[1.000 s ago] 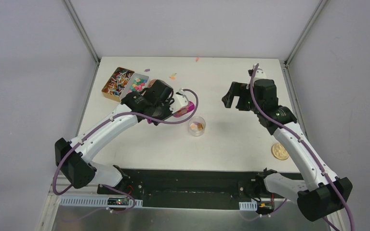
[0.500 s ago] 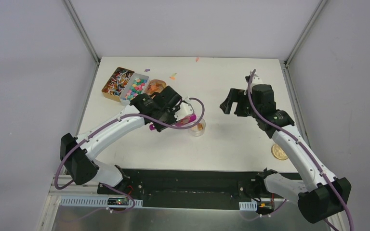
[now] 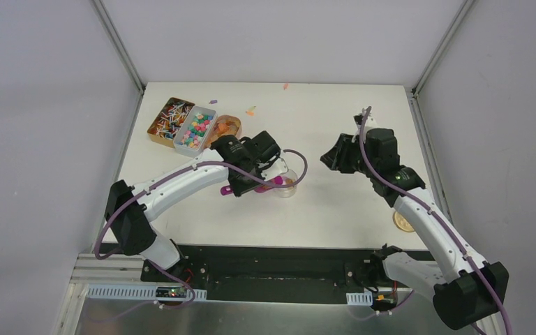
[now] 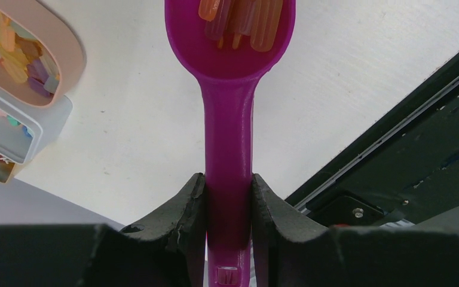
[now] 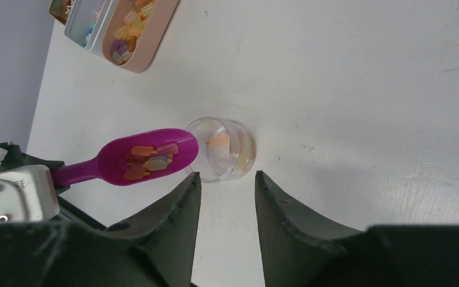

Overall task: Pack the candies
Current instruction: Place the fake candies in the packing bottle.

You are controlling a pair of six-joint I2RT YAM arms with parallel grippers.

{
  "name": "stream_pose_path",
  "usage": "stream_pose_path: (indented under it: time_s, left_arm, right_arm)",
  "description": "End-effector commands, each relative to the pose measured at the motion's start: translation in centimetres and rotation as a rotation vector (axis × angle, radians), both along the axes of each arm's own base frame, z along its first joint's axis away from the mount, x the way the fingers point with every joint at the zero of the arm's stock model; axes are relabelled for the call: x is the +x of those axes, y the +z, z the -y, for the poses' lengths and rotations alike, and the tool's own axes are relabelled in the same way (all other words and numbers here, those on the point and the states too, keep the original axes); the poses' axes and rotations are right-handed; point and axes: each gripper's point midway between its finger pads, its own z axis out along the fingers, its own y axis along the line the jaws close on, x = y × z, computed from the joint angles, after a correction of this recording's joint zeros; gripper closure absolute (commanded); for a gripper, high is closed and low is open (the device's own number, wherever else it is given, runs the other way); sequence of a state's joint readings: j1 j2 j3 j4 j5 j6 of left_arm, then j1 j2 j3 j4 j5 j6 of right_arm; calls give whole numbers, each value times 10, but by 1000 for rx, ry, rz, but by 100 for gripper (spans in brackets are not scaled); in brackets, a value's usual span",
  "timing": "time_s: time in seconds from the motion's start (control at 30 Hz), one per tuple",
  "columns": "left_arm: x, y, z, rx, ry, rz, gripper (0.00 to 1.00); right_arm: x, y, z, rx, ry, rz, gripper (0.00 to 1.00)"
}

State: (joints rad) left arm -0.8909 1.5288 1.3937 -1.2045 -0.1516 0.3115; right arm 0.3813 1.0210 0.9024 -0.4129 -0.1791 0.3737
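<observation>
My left gripper is shut on the handle of the magenta scoop. Several orange and pink candies lie in its bowl. In the top view the scoop reaches the left rim of the small clear jar, which holds a few candies. The right wrist view shows the loaded scoop touching the jar. My right gripper hangs above the table, right of the jar, jaws apart with nothing between them. In the top view the right gripper is apart from the jar.
Three candy trays stand at the back left: a brown one, a grey one and a peach one. The gold lid lies near the right edge. Loose candies lie at the back of the table.
My left arm has carried the loaded scoop a little toward the front, by the jar's rim. My right gripper has drifted nearer and its jaws have narrowed.
</observation>
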Motion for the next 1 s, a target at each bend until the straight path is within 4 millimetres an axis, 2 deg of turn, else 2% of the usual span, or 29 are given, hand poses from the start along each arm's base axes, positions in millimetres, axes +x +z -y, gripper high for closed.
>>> stream_pose_path:
  time_s: [0.0, 0.1, 0.23, 0.4, 0.6, 0.97]
  left_arm:
    - [7, 22, 12, -34, 23, 60, 100]
    - [8, 22, 12, -24, 28, 57, 100]
    - [8, 19, 12, -8, 28, 47, 100]
    - [11, 20, 18, -9, 26, 49, 100]
    - [11, 18, 24, -22, 21, 46, 100]
    - [11, 21, 31, -65, 4, 50, 100]
  right_arm:
    - [-7, 8, -25, 184, 59, -3, 67]
    - [-11, 2, -42, 304, 91, -39, 80]
    - [-9, -9, -58, 358, 97, -46, 90]
    - [-8, -23, -85, 340, 145, -63, 93]
    - [-8, -29, -118, 363, 196, -74, 95]
    - [17, -45, -162, 415, 207, -103, 99]
